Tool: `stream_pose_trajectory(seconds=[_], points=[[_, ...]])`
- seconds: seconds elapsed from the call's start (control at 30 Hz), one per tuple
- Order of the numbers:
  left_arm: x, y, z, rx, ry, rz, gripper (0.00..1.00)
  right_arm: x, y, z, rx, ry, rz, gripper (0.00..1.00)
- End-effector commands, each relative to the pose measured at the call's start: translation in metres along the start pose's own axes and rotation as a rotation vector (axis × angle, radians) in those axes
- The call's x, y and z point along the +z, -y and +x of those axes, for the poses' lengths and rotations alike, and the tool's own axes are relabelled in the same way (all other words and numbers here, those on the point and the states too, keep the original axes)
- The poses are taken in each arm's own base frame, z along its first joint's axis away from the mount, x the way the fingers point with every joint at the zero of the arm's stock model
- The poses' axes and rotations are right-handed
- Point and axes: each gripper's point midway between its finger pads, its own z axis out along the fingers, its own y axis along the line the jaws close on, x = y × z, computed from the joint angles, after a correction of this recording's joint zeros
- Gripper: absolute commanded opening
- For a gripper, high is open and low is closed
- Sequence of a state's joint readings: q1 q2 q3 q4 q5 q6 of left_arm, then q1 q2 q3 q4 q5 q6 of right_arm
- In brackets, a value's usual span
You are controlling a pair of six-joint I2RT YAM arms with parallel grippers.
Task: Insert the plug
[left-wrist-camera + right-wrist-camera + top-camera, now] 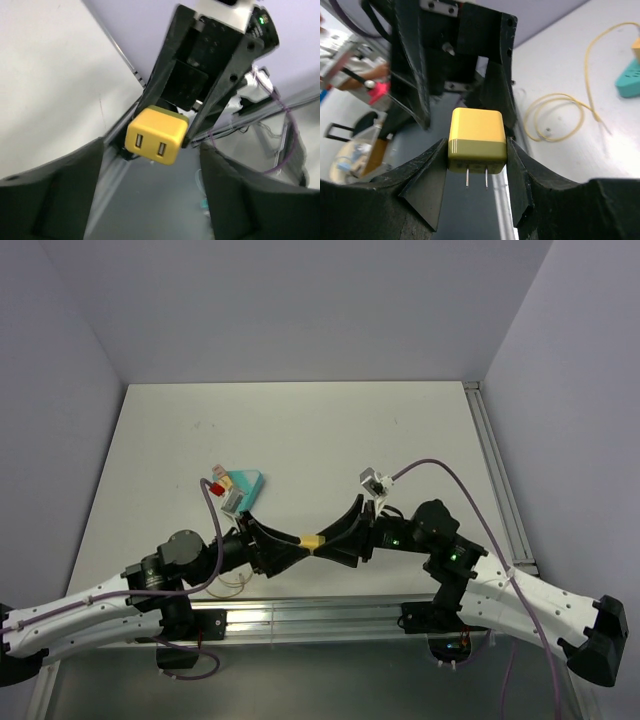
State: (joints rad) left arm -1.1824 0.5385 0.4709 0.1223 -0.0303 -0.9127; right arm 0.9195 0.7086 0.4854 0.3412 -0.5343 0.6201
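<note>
The plug [477, 140] is a small yellow block with two metal prongs pointing at the right wrist camera and two USB slots on its far face [156, 136]. My right gripper [477, 150] is shut on it, one finger on each side. In the top view the plug [313, 540] hangs above the table's front edge between both arms. My right gripper [332, 542] faces my left gripper [290, 546]. My left gripper [152, 190] is open, fingers wide apart just short of the plug. A thin pale-yellow cable [555, 96] lies looped on the table, not visibly joined to the plug.
A teal wedge block [248, 485] lies left of centre with small pink and yellow parts [215, 483] on it; it also shows in the right wrist view [630, 82]. A grey camera [373, 480] sits at the end of the right arm's purple cable. A metal rail [300, 620] runs along the front edge.
</note>
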Motion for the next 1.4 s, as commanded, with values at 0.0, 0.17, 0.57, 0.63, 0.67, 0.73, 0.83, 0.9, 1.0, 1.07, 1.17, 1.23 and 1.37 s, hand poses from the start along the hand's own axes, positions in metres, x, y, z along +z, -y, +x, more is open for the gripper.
stream_pose_trajectory(seconds=[0.0, 0.17, 0.57, 0.63, 0.67, 0.73, 0.83, 0.9, 1.0, 1.07, 1.17, 1.23, 1.37], points=[[-0.011, 0.003, -0.018, -0.076, 0.024, -0.096, 0.86, -0.010, 0.001, -0.010, -0.157, -0.003, 0.058, 0.00], [-0.023, -0.001, -0.028, -0.258, 0.041, -0.223, 0.99, -0.020, 0.007, -0.012, -0.292, -0.007, 0.093, 0.00], [-0.007, 0.046, -0.027, -0.798, -0.050, -0.188, 0.83, -0.037, -0.016, -0.041, -0.481, 0.084, 0.072, 0.00], [0.003, 0.045, -0.021, -0.847, -0.068, -0.181, 0.80, -0.034, -0.022, -0.043, -0.489, 0.072, 0.049, 0.00], [0.006, 0.052, -0.022, -0.883, -0.081, -0.151, 0.79, -0.033, -0.025, -0.046, -0.494, 0.072, 0.040, 0.00], [0.014, 0.056, -0.017, -0.916, -0.120, -0.135, 0.79, -0.031, -0.028, -0.046, -0.498, 0.063, 0.023, 0.00], [0.021, 0.058, -0.022, -0.947, -0.119, -0.108, 0.81, -0.028, -0.029, -0.044, -0.501, 0.047, 0.011, 0.00], [0.024, 0.057, -0.025, -0.963, -0.111, -0.099, 0.80, -0.029, -0.031, -0.044, -0.507, 0.051, 0.003, 0.00], [0.027, 0.058, -0.031, -0.980, -0.100, -0.065, 0.79, -0.031, -0.034, -0.042, -0.514, 0.053, -0.013, 0.00], [0.029, 0.059, -0.032, -0.989, -0.105, -0.056, 0.77, -0.031, -0.035, -0.040, -0.518, 0.055, -0.021, 0.00], [0.035, 0.059, -0.031, -0.992, -0.118, -0.049, 0.74, -0.033, -0.037, -0.040, -0.527, 0.056, -0.031, 0.00], [0.039, 0.060, -0.025, -0.996, -0.154, -0.044, 0.73, -0.033, -0.037, -0.038, -0.529, 0.052, -0.034, 0.00], [0.046, 0.061, -0.018, -0.983, -0.195, -0.049, 0.66, -0.032, -0.037, -0.038, -0.532, 0.052, -0.041, 0.00]])
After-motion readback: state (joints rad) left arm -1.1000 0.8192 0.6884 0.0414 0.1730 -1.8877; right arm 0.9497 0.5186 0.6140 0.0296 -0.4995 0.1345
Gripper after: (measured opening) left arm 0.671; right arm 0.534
